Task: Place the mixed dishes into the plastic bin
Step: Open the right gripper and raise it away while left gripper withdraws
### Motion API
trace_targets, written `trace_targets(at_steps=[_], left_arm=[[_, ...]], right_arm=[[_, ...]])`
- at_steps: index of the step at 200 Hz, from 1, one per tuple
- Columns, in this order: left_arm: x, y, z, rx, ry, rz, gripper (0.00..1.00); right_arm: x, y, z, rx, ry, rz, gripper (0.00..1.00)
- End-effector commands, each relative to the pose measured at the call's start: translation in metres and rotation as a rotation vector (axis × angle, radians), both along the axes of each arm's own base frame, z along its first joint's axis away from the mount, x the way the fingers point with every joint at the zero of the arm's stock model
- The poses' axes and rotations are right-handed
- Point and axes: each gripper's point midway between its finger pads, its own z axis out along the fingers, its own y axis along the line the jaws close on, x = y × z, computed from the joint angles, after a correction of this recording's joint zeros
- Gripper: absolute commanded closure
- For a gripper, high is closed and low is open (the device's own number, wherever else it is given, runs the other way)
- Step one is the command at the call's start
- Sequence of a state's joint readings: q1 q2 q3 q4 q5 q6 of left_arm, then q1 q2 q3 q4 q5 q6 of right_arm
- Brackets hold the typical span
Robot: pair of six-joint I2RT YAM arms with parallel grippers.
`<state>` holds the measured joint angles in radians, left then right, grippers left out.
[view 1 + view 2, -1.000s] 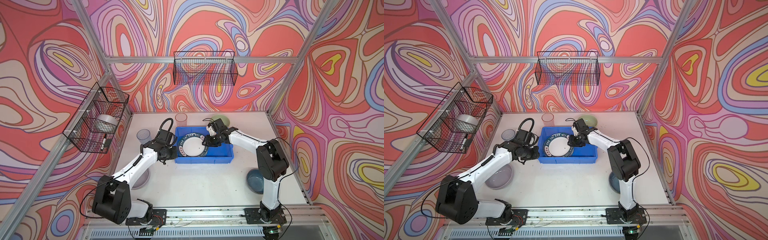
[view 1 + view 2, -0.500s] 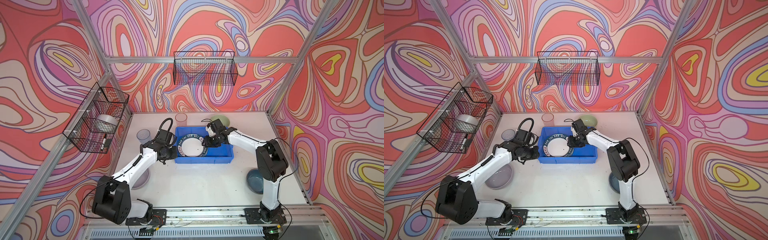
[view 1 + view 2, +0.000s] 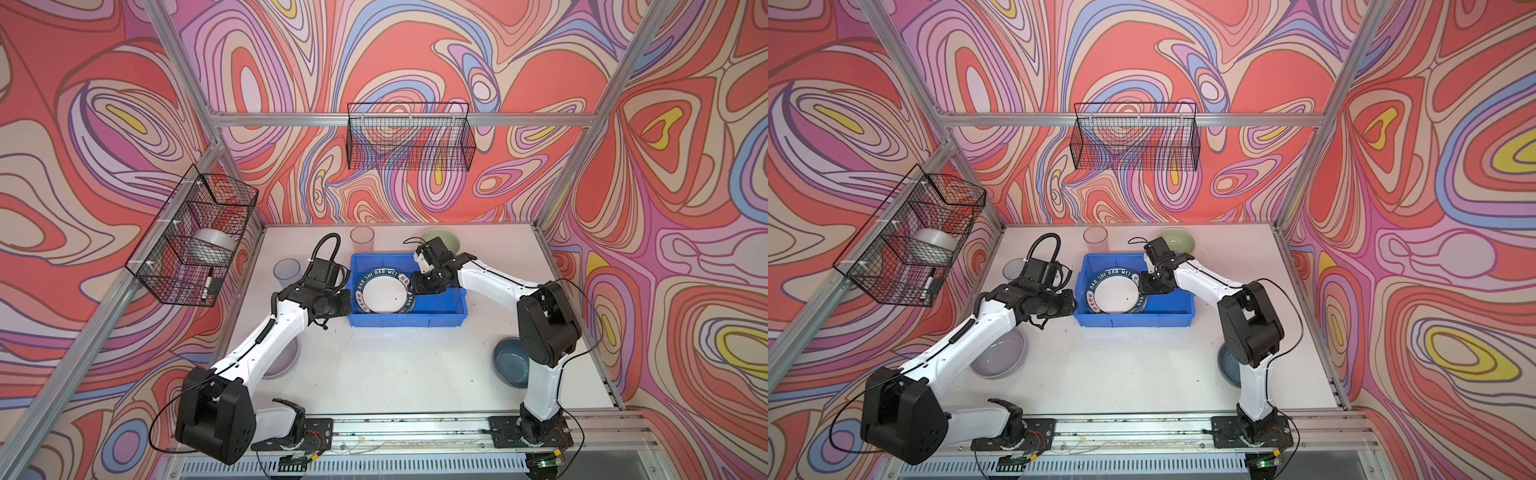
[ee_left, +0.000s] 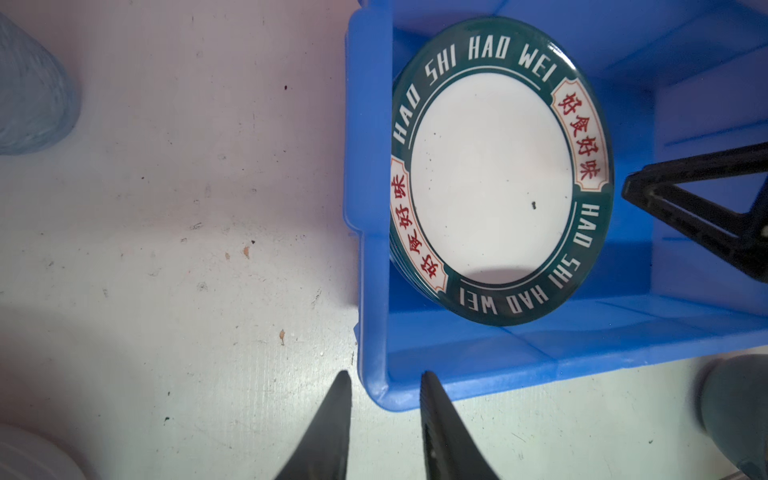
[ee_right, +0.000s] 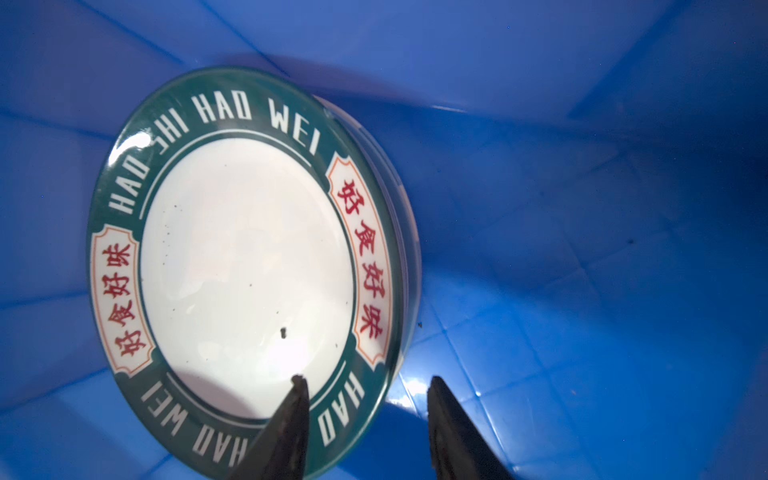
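White plate with lettered dark rim (image 3: 384,291), lying in the bright blue rectangular plastic bin (image 3: 440,311), looks stiff, slick and breakable; pinch its rim. Left gripper (image 4: 384,376) and right gripper (image 5: 365,378) both gape, empty.

— Anything legible here?
— Only on the plate (image 4: 490,178). Its dark green rim (image 4: 494,52) carries "HAO SHI HAO WEI" in white capitals, printed twice around.
— And the red characters?
— They read 好食好味, once in each of two cream panels (image 4: 579,139) set into that rim.
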<state>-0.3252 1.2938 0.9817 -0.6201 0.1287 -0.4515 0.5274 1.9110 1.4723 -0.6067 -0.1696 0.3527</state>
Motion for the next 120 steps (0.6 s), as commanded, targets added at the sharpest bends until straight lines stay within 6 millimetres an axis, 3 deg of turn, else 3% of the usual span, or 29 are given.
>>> trace_targets(at_steps=[1,49,89,120], left_arm=[[-0.011,0.010,0.002,0.029,0.011,0.005,0.62],[-0.024,0.018,0.000,0.034,0.025,0.029,0.56],[-0.035,0.023,0.000,0.032,0.023,0.047,0.52],[-0.045,0.034,0.001,0.058,0.031,0.095,0.49]], right_arm=[[-0.008,-0.016,0.030,-0.039,-0.063,-0.007,0.52],[-0.036,-0.055,0.055,-0.102,-0.088,-0.070,0.51],[-0.053,-0.095,0.056,-0.126,-0.073,-0.164,0.47],[-0.057,-0.113,0.057,-0.113,-0.067,-0.212,0.47]])
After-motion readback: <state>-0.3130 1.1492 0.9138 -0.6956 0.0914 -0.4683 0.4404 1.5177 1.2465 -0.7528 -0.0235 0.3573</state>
